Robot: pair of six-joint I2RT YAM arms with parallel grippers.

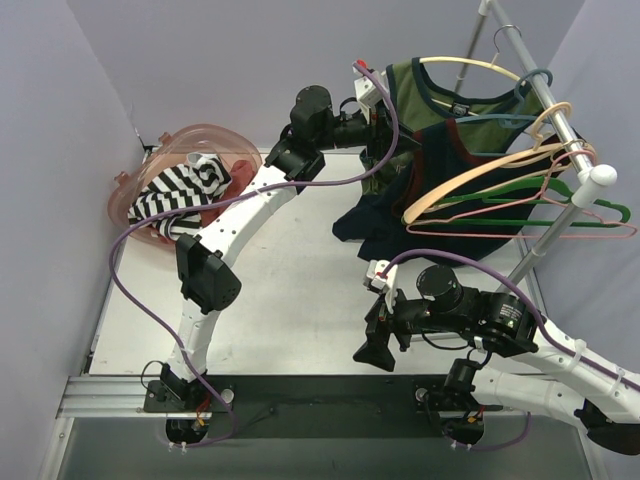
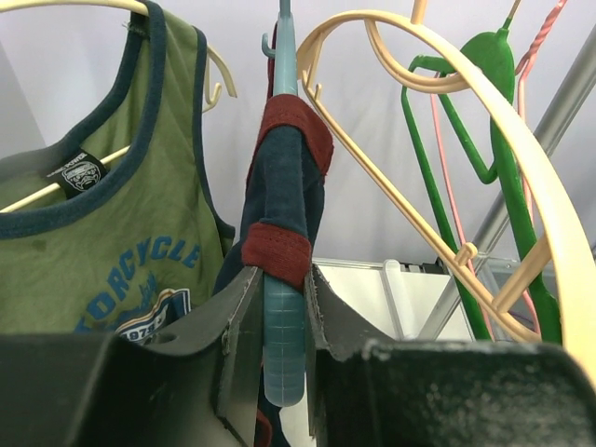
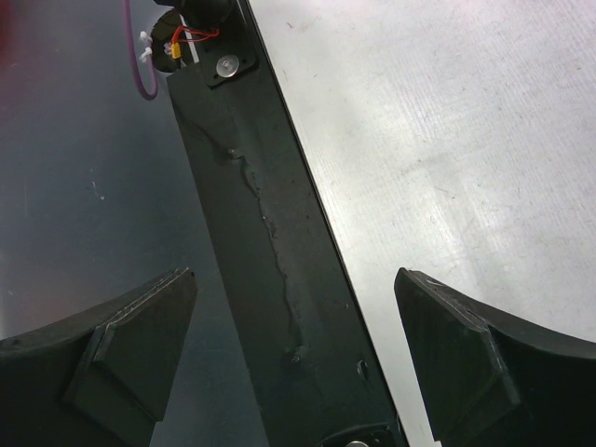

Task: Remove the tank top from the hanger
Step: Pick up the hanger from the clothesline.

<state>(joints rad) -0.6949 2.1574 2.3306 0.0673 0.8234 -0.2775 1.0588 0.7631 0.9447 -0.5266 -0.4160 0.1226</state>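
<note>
Left wrist: left fingers (image 2: pixel 233 326) clamp the hanger (image 2: pixel 284 358), its arm rising toward 12 o'clock inside the tank top (image 2: pixel 279 200); right fingers (image 3: pixel 121 340) gape.

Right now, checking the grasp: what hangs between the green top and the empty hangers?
In the left wrist view, a blue hanger carrying a navy tank top hangs there, flanked by the left gripper.

The left gripper (image 2: pixel 282 284) pinches the blue hanger (image 2: pixel 283 358) carrying the navy tank top (image 2: pixel 284 191); a green tank top (image 2: pixel 107 228) hangs left.
</note>
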